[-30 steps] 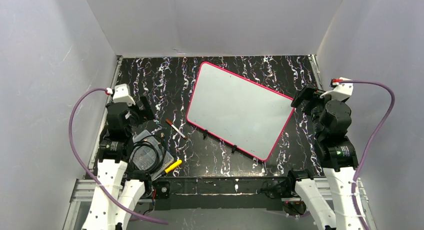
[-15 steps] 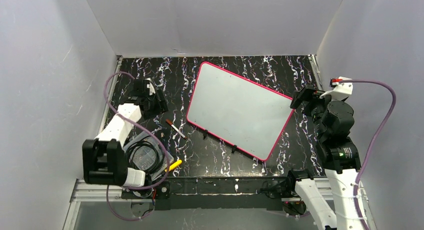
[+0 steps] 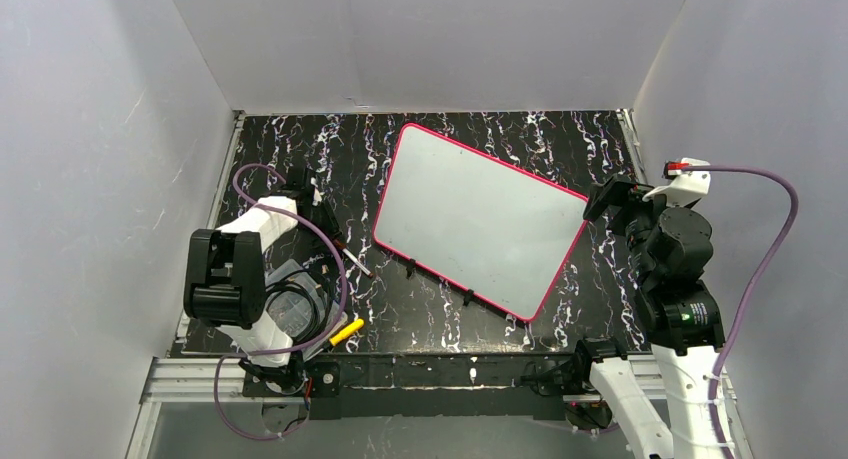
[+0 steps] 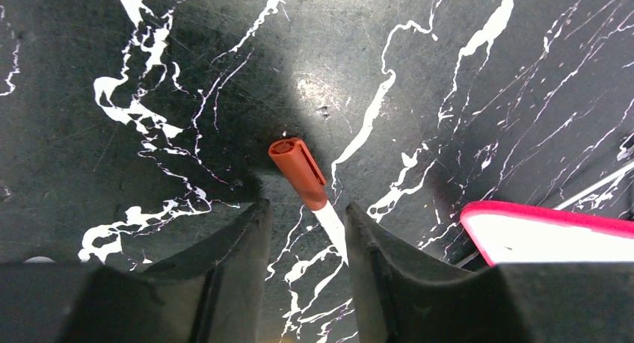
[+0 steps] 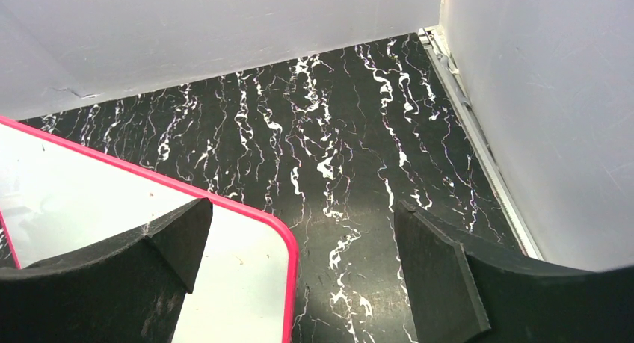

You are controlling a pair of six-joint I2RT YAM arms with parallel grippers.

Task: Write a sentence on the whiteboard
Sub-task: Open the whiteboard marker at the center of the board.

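Your whiteboard [image 3: 478, 219] lies long axis roughly 10-to-4, face looks plain white. Left gripper [image 4: 305, 206] jaws apart straddling marker [image 4: 299, 171]. Right gripper [image 5: 303, 207] jaws apart.

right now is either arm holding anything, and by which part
Nothing is held. The left end effector is open astride the marker lying on the table; the right end effector is open near the whiteboard corner.

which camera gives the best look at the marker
Left wrist: the marker lies close up, brown-red cap clear, framed by the open left tool. The top view shows it tiny; the right wrist view misses it.
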